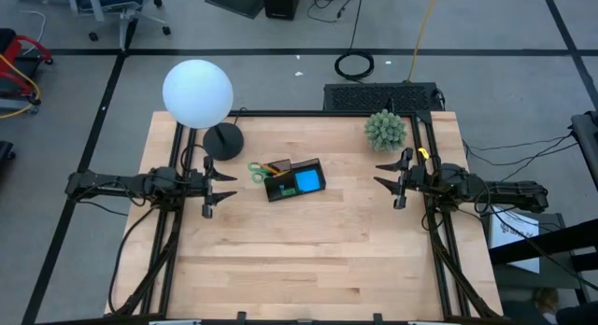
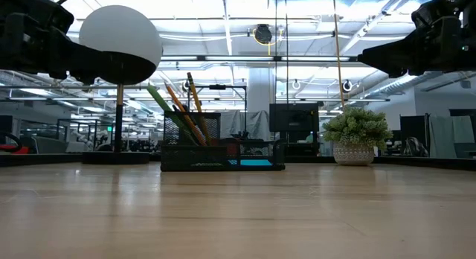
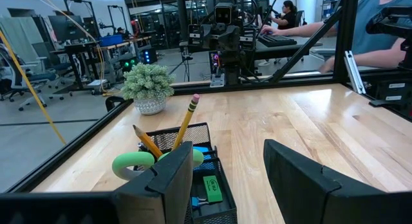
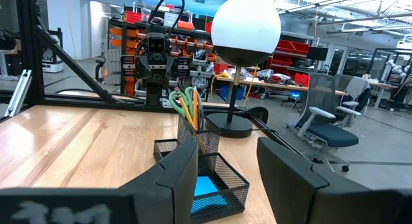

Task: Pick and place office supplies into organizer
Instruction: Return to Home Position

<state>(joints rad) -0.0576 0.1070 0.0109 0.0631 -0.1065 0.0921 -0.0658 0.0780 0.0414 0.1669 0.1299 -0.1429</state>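
Organizer (image 1: pixel 282 193) of black mesh with pencils (image 1: pixel 275 166), green-handled scissors (image 1: pixel 256 171), blue sticky pad (image 1: pixel 307 182); left gripper (image 1: pixel 224 187) and right gripper (image 1: pixel 383 176) open.

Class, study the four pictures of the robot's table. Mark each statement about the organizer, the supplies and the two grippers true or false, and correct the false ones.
1. The blue sticky pad lies in the organizer. True.
2. The left gripper holds a pencil. False: its fingers are open and empty, beside the organizer.
3. The pencils lean in the organizer's mesh cup. True.
4. The plant stands inside the organizer. False: it stands on the table, apart from the organizer, near the right gripper.
5. The right gripper is shut. False: its fingers are open and hold nothing.
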